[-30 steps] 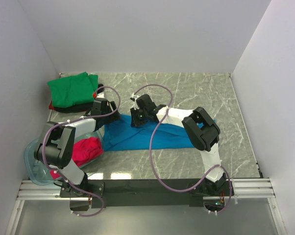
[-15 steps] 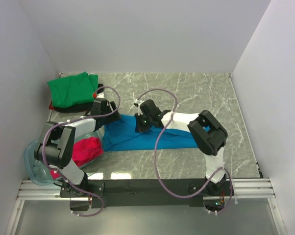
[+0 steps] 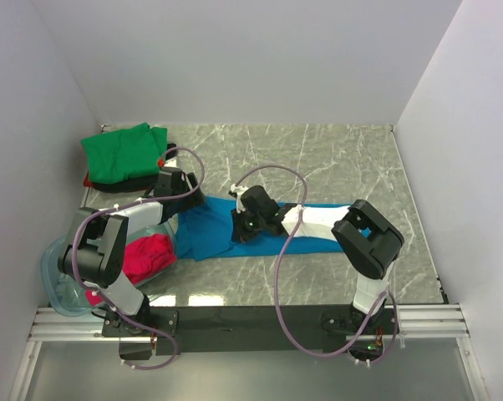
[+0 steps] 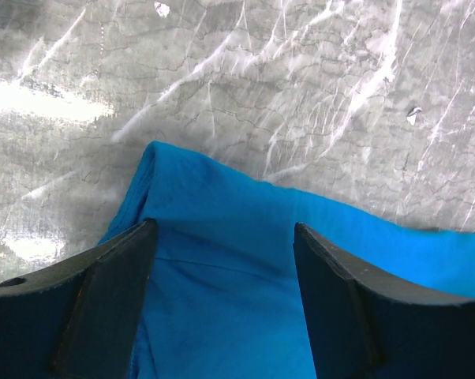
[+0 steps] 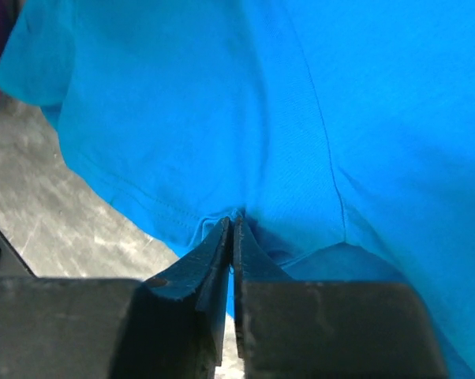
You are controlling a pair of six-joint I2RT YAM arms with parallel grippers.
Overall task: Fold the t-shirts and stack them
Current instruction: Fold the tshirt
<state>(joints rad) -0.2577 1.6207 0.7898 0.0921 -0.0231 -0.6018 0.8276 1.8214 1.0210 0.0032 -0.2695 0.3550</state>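
Observation:
The bright blue t-shirt [image 3: 208, 232] lies across the middle of the marble table, its far half folded toward the front. My right gripper [image 3: 241, 227] is shut on the blue shirt's hem [image 5: 245, 150], pinching a fold between its fingertips. My left gripper [image 3: 185, 194] is open, its fingers [image 4: 103, 300] spread over the shirt's far left corner [image 4: 222, 260], holding nothing. The green t-shirt [image 3: 120, 152] lies folded at the back left on a dark shirt with a red edge. The magenta-red t-shirt [image 3: 147, 255] sits bunched in the bin.
A clear plastic bin [image 3: 58, 280] stands at the front left under the left arm. White walls close in the table on three sides. Bare marble [image 3: 335, 159] shows at the back right.
My right gripper has pulled the blue shirt's far edge toward the front, folding the shirt narrower. The left gripper has stayed in place.

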